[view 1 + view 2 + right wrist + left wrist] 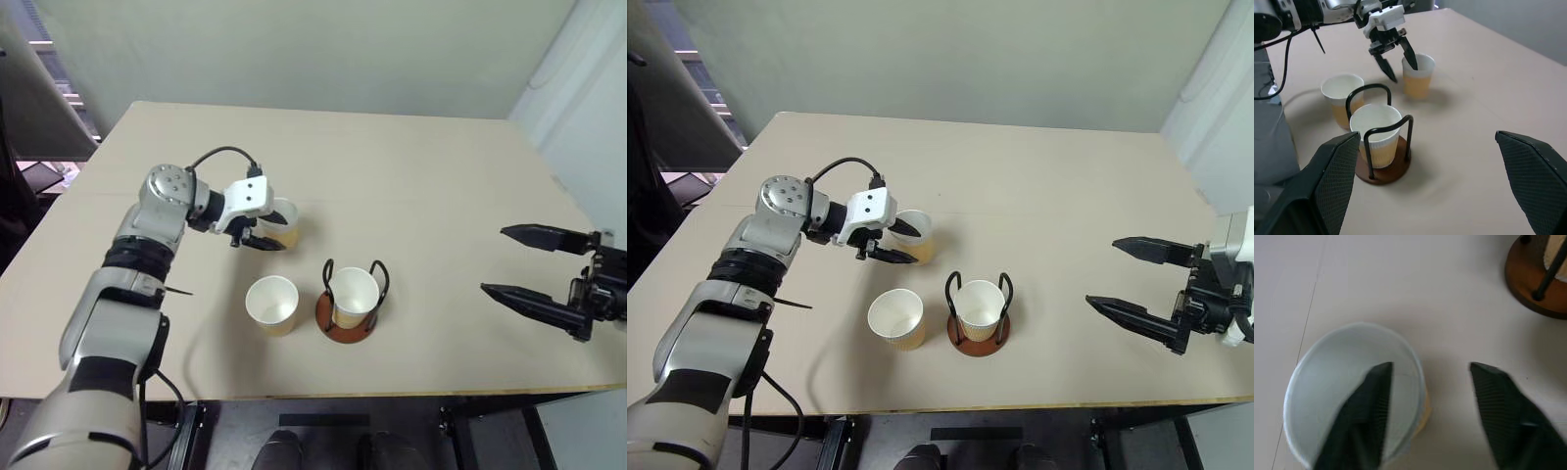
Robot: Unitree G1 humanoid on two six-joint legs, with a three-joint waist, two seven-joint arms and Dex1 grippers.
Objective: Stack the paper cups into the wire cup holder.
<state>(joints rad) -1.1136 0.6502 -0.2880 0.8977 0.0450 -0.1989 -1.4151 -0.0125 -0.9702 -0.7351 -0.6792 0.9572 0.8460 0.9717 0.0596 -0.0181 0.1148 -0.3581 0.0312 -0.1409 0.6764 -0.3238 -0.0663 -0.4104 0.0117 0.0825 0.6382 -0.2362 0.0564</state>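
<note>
Scanning from my left across the pale beige tabletop point(411, 176), I saw the left gripper point(903, 243) reaching down at the farthest tan ribbed paper cup with a white inside point(919, 235). One black finger point(1364, 416) sat inside the cup's mouth and the other outside its wall, straddling the rim. The jaws stood partly apart; I could not tell whether they pressed the wall, so no grasp confirmed. That cup stood upright on the table.

Nearer my edge stood a second tan ribbed paper cup point(271, 305), upright, free of both grippers, just beside the holder.

Next to it was the wire cup holder, a round reddish-brown disc with two thin black upright wire loops point(345, 323). A third tan paper cup point(353, 296) sat upright inside it, between the loops, on the disc.

Far on my right, well apart from the cups, the right gripper point(509, 262) hovered over the table's right edge. Its two black fingers were spread wide with nothing between them, pointing back toward the cups.
</note>
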